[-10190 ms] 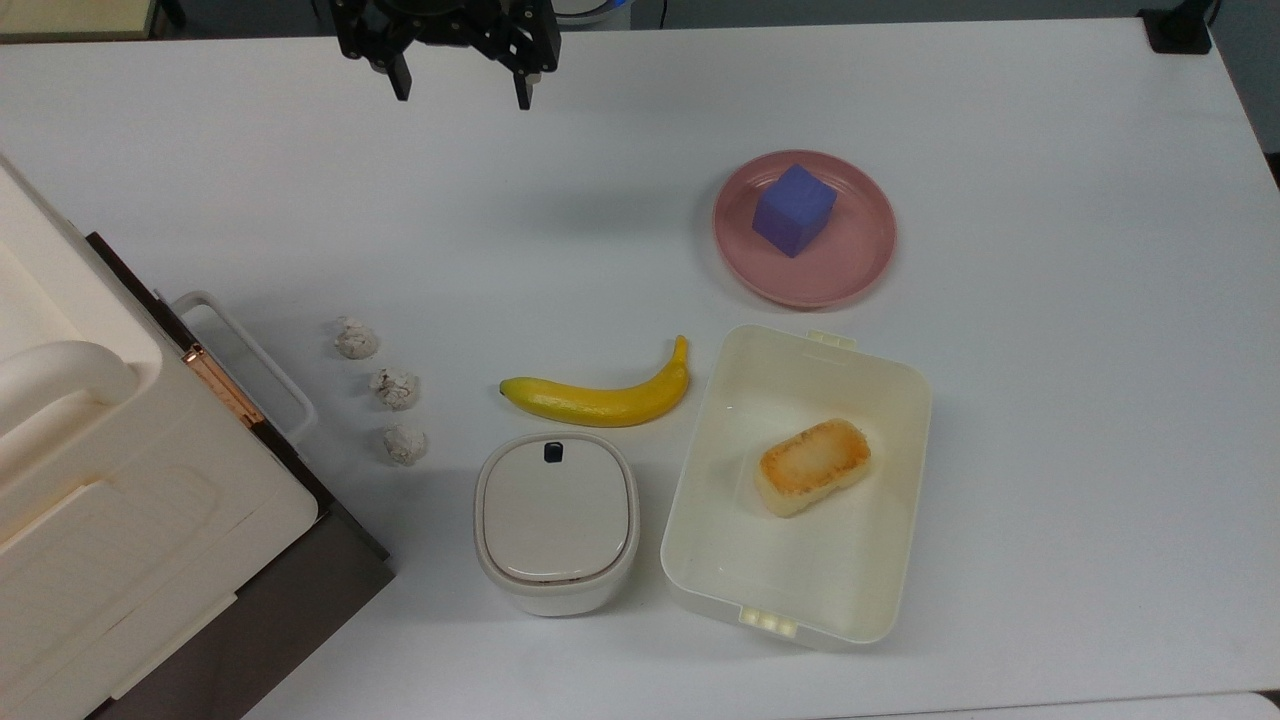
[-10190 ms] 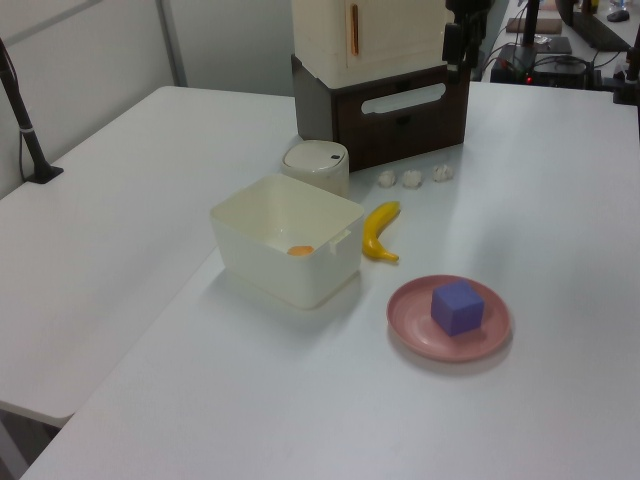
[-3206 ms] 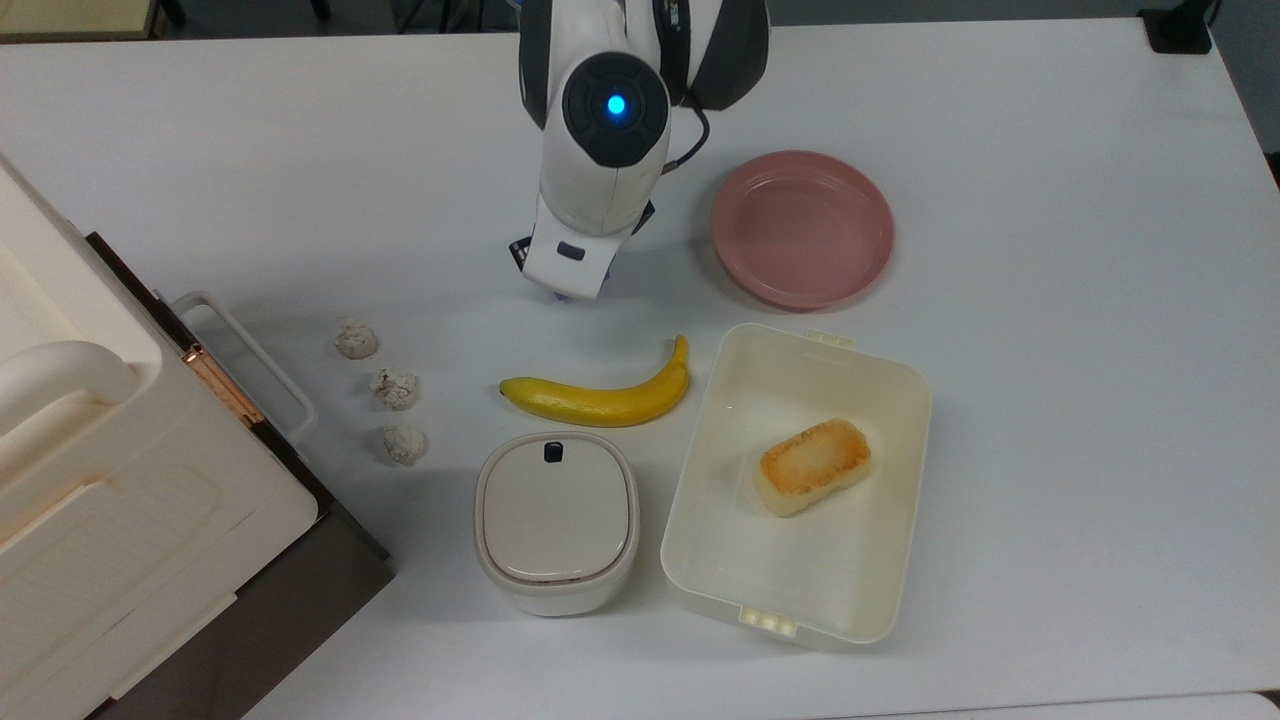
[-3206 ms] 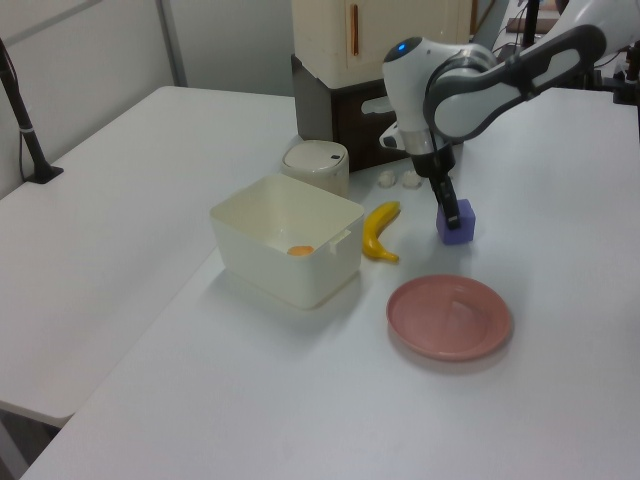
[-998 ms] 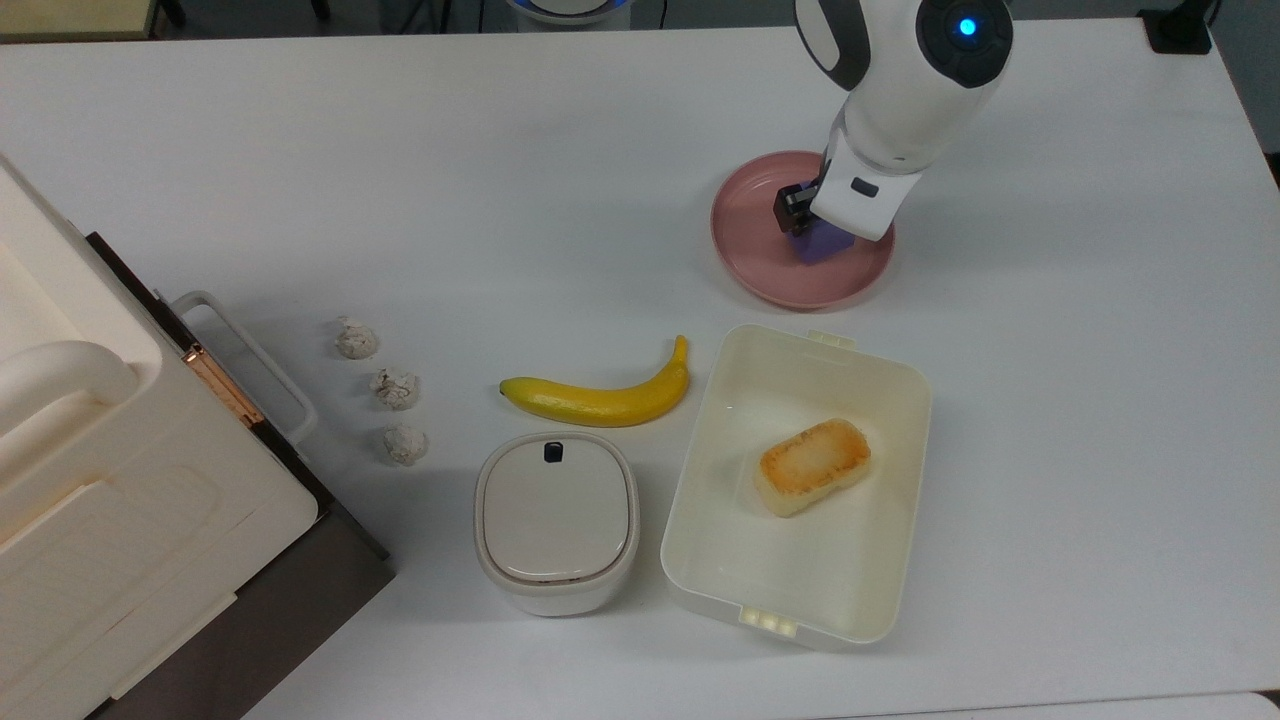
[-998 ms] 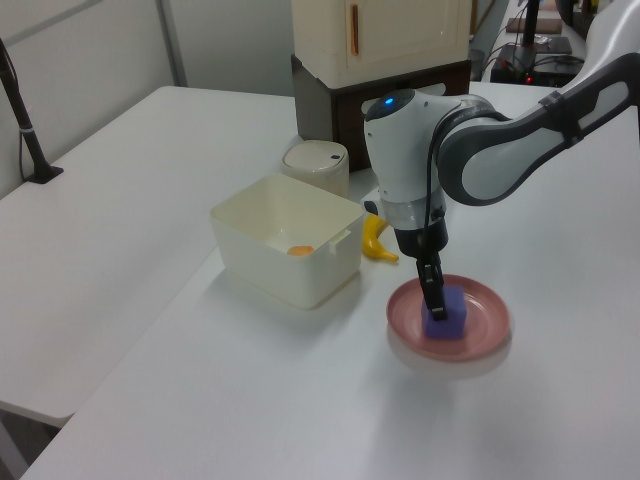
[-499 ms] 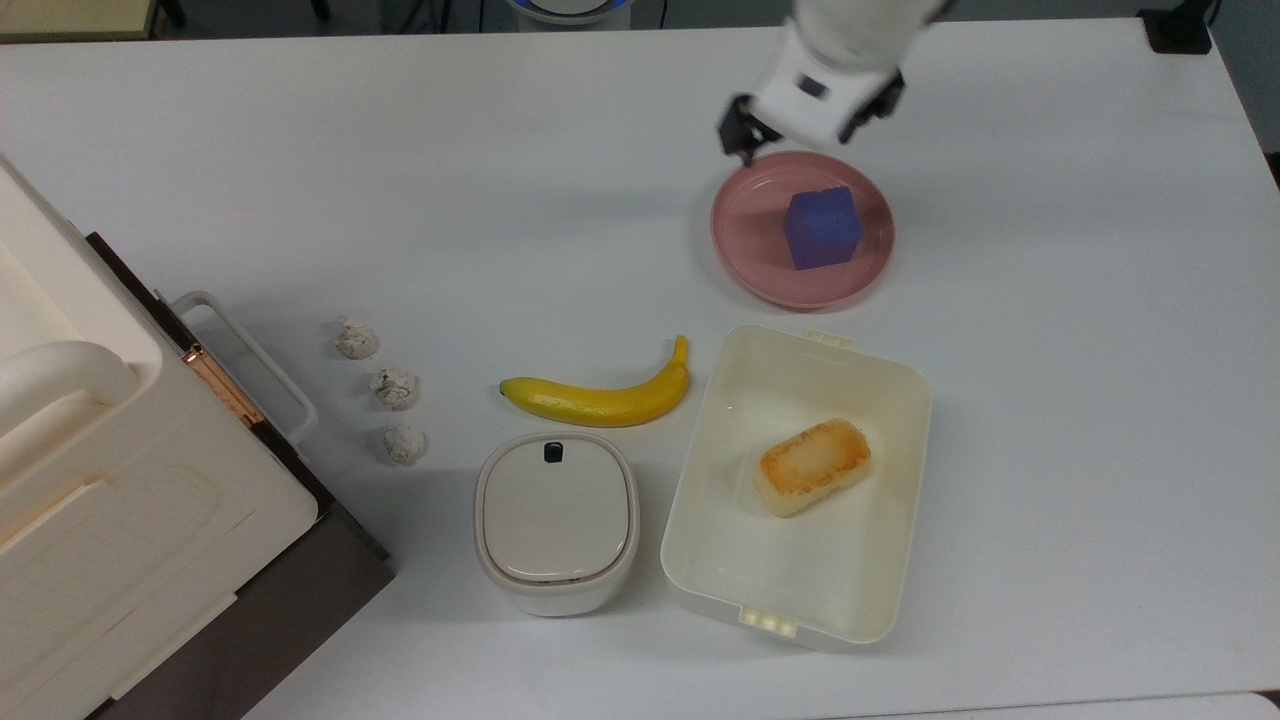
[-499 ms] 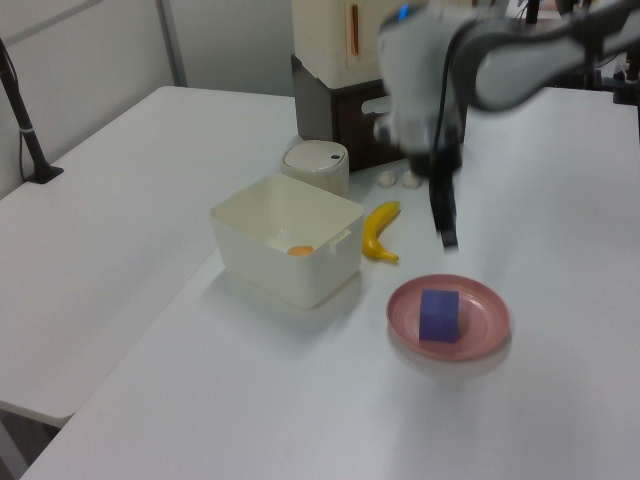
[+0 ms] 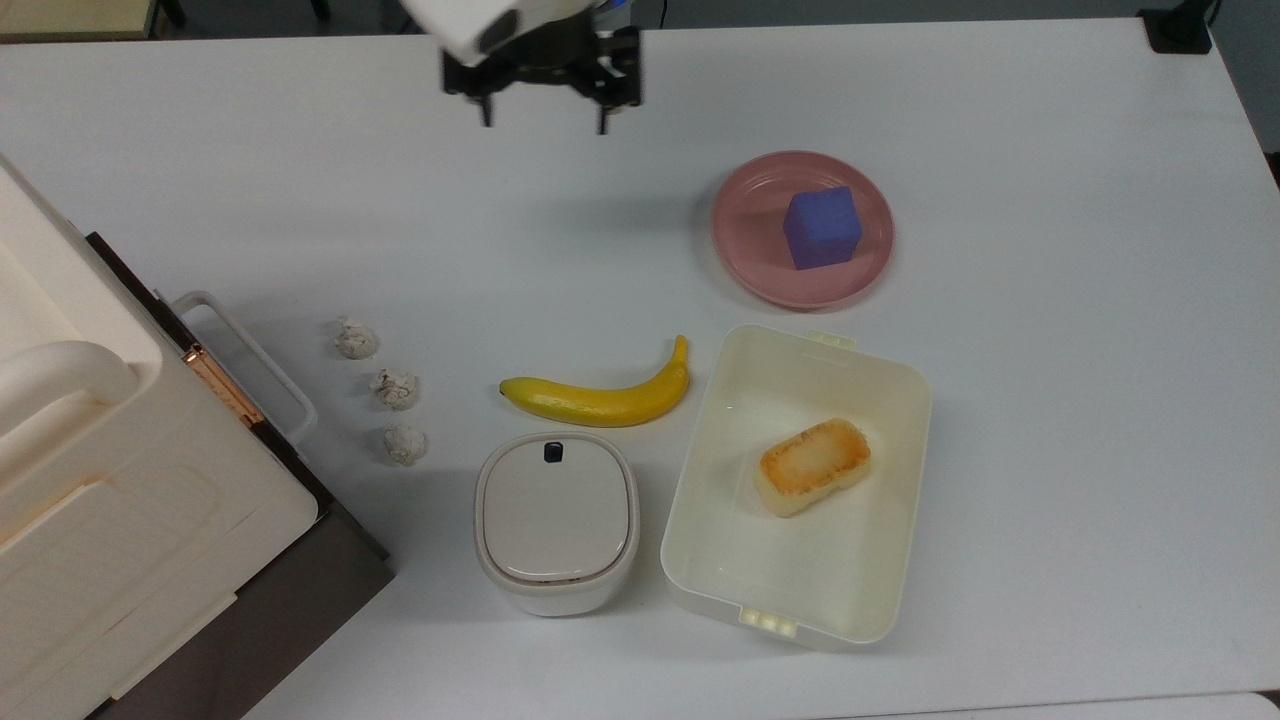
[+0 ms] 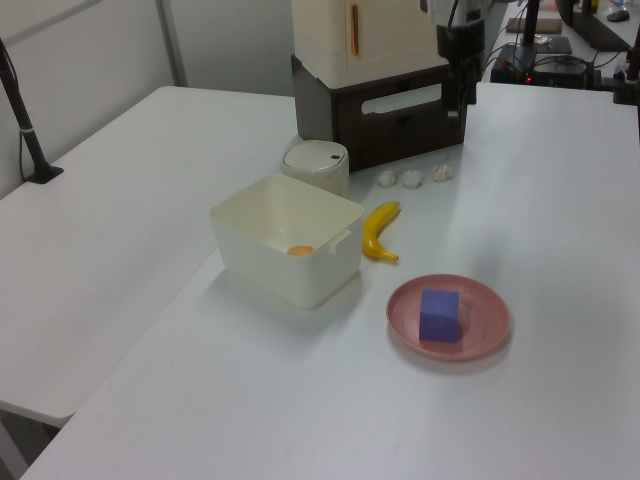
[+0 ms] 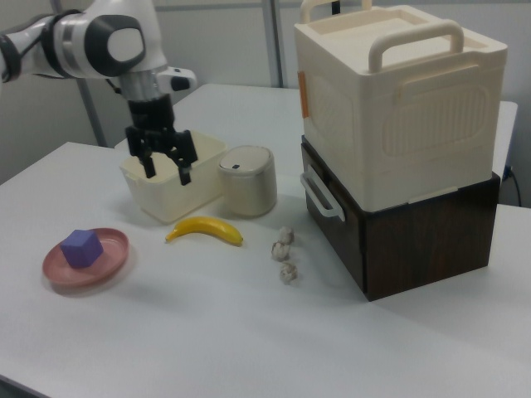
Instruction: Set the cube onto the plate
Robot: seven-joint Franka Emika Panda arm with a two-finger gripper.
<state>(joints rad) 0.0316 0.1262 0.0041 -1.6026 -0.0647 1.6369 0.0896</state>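
The blue-purple cube (image 9: 822,228) sits on the pink plate (image 9: 748,250), a little toward the top view's right of the plate's middle. The cube (image 10: 439,316) and plate (image 10: 484,330) appear near the front of the left view, and the cube (image 11: 81,247) on the plate (image 11: 108,261) at the right view's left. My gripper (image 9: 544,118) hangs open and empty high above the table, well to the top view's left of the plate; it (image 11: 167,172) shows spread fingers in the right view.
A banana (image 9: 600,398) lies mid-table. A cream container (image 9: 900,560) holds a toasted bread block (image 9: 812,466). A lidded white pot (image 9: 556,520) stands beside it. Three crumpled balls (image 9: 394,388) lie near a cream box on a dark cabinet (image 9: 120,520).
The gripper let go of the cube on the plate, rose, and swung away to the top view's left. The cube stays on the plate.
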